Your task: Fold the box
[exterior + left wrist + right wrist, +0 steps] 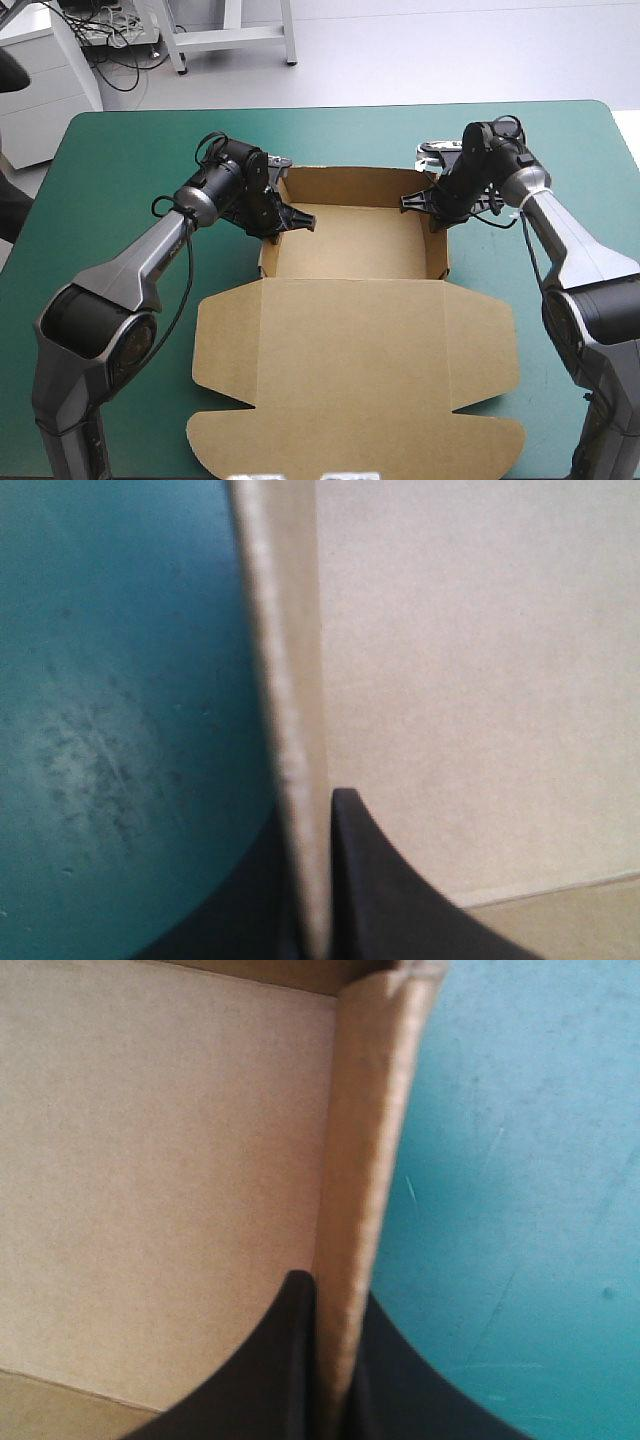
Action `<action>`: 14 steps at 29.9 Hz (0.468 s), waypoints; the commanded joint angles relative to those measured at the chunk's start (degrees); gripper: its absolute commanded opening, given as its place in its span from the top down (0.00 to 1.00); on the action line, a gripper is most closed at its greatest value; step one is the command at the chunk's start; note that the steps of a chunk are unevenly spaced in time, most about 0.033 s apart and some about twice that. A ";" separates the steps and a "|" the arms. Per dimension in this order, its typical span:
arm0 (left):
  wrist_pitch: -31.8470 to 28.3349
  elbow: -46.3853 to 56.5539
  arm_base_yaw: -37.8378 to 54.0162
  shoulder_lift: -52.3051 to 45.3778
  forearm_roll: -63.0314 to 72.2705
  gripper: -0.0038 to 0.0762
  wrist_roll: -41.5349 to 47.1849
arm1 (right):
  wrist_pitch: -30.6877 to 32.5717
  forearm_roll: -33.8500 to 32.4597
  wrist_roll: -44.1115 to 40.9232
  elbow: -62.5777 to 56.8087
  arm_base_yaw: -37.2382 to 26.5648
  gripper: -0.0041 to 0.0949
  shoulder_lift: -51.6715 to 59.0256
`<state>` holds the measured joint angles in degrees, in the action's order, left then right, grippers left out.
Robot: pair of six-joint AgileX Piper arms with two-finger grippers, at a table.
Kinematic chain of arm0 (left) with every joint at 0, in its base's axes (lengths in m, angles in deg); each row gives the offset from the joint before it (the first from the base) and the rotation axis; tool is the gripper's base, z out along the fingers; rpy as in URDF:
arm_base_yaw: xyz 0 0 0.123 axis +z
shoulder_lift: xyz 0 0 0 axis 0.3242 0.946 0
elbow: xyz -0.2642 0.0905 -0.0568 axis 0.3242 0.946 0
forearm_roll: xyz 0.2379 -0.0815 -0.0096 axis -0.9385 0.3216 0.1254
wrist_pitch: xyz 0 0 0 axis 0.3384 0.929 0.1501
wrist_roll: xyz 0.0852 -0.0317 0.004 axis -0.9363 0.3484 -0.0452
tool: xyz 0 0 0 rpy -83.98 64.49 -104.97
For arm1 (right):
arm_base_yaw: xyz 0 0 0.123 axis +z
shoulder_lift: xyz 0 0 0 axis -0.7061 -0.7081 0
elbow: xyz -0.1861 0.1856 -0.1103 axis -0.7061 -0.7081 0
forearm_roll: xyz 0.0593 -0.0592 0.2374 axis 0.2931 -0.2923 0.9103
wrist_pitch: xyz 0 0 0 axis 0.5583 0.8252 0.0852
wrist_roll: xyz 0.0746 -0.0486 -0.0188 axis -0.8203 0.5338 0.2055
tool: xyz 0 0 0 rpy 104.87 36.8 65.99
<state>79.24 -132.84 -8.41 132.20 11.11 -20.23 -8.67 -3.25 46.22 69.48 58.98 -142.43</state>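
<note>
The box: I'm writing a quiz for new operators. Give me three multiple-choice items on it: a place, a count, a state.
1. Where does the left pincer grip the box? A) left side wall B) lid C) far wall
2. How many pincers hold it? A) none B) one C) two
3. How is the lid? A) flat on the teal-green cover B) upright C) folded over the tray
Answers: 1 A, its fingers straddle that wall; 2 C, the right pincer clamps the opposite wall; 3 A, it lies spread on the near side.
</note>
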 commanded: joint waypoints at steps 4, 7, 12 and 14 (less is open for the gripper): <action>-2.91 -2.10 -0.31 -1.33 4.88 0.99 -3.40 | 1.57 1.20 3.56 0.80 0.42 0.98 1.63; -2.70 -2.10 -0.31 -1.03 5.64 0.99 -4.01 | 2.07 1.20 3.56 0.80 0.42 0.98 1.63; -1.70 -2.10 -0.31 -1.03 5.77 0.88 -4.45 | 2.17 0.16 3.31 0.80 0.42 0.93 1.63; -0.96 -2.10 -0.31 -1.03 5.63 0.78 -4.55 | 2.17 0.06 3.31 0.80 0.42 0.82 1.63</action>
<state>79.27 -133.49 -7.91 133.69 12.62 -22.88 -8.73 -3.36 46.53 69.52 58.98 -142.55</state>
